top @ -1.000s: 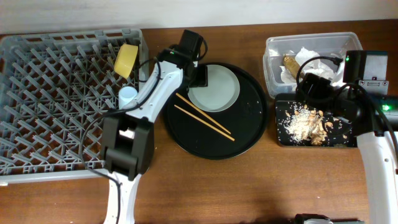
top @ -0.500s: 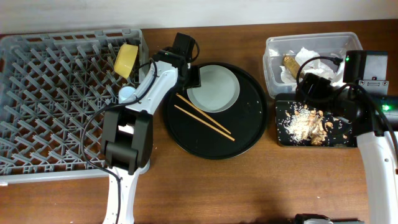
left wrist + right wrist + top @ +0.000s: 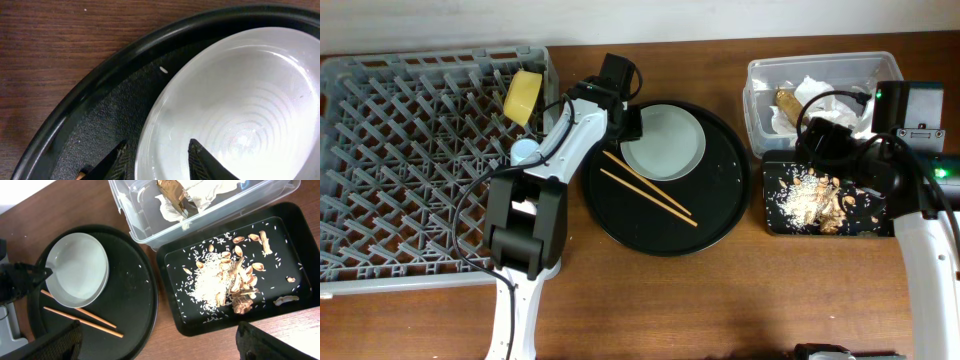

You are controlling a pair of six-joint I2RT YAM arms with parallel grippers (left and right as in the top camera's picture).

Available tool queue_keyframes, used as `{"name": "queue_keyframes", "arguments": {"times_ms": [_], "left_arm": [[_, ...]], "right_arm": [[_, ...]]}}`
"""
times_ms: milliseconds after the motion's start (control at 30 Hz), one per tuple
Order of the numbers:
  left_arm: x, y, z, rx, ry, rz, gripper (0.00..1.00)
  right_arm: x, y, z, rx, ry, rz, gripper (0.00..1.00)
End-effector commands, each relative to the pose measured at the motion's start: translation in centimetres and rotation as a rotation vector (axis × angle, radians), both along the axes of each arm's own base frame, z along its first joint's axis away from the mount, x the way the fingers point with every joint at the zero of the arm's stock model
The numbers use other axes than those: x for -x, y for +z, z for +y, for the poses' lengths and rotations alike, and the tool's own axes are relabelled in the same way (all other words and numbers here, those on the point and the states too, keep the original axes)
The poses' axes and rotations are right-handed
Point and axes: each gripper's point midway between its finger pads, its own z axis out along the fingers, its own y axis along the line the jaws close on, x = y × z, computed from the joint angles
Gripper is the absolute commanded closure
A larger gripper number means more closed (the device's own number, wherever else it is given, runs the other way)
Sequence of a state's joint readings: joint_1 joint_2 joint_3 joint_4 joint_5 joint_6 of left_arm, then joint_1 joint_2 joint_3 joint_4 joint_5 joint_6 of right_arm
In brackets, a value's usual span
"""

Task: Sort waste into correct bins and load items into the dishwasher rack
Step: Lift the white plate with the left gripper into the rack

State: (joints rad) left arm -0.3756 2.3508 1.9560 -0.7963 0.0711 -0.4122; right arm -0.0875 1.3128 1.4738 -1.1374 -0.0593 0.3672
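The pale grey-green plate [image 3: 665, 142] lies at the back of the round black tray [image 3: 720, 205]. My left gripper [image 3: 157, 150] is low over the plate's left rim [image 3: 150, 130], open, with one finger outside the rim and one inside it. A gap still shows beside the inner finger. Two wooden chopsticks [image 3: 645, 187] lie on the tray in front of the plate. My right gripper [image 3: 160, 345] hangs open and empty above the table, near the black rectangular tray [image 3: 775, 215] that holds food scraps [image 3: 815, 195].
The grey dishwasher rack [image 3: 420, 200] fills the left side, with a yellow bowl [image 3: 523, 96] and a light blue cup [image 3: 525, 152] in its right part. The clear tub [image 3: 760, 95] at the back right holds a white napkin [image 3: 815, 90] and a brown wrapper [image 3: 788, 105].
My left gripper has shifted slightly left onto the plate's rim and its jaws have narrowed around it. The right arm has not moved.
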Motion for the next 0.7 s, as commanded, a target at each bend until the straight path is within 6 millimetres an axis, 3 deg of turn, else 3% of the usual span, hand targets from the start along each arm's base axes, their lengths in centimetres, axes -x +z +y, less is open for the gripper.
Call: {"name": "queue_keyframes", "arguments": {"times_ms": [0,233,300,367,467,500,567,667], "left_arm": [[0.2,-1.5,0.1,-0.016,0.003,0.021,0.64],[0.5,-4.2,0.2,-0.031,0.003,0.062,0.65],[0.5,-4.2,0.3,-0.030,0.004,0.061,0.68],[0.3,-4.2,0.2,-0.027,0.004,0.053,0.76],[0.2,-4.1,0.1,-0.025,0.003,0.051,0.95],[0.3,-4.1,0.1,-0.021,0.002,0.052,0.99],[0.1,-3.5,-0.4,0.004,-0.007,0.051,0.99],[-0.9,-1.1,-0.7,0.014,-0.007,0.020,0.99]], "right_arm": [[-0.1,0.2,-0.5,0.013,-0.019,-0.005,0.02],[-0.1,0.2,-0.5,0.013,-0.019,-0.005,0.02],[-0.1,0.2,-0.5,0.013,-0.019,-0.005,0.02],[-0.1,0.2,-0.5,0.013,-0.019,-0.005,0.01],[-0.1,0.2,-0.5,0.013,-0.019,-0.005,0.02],[-0.1,0.2,-0.5,0.013,-0.019,-0.005,0.02],[-0.1,0.2,-0.5,0.013,-0.019,-0.005,0.02],[-0.1,0.2,-0.5,0.013,-0.019,-0.005,0.02]]}}
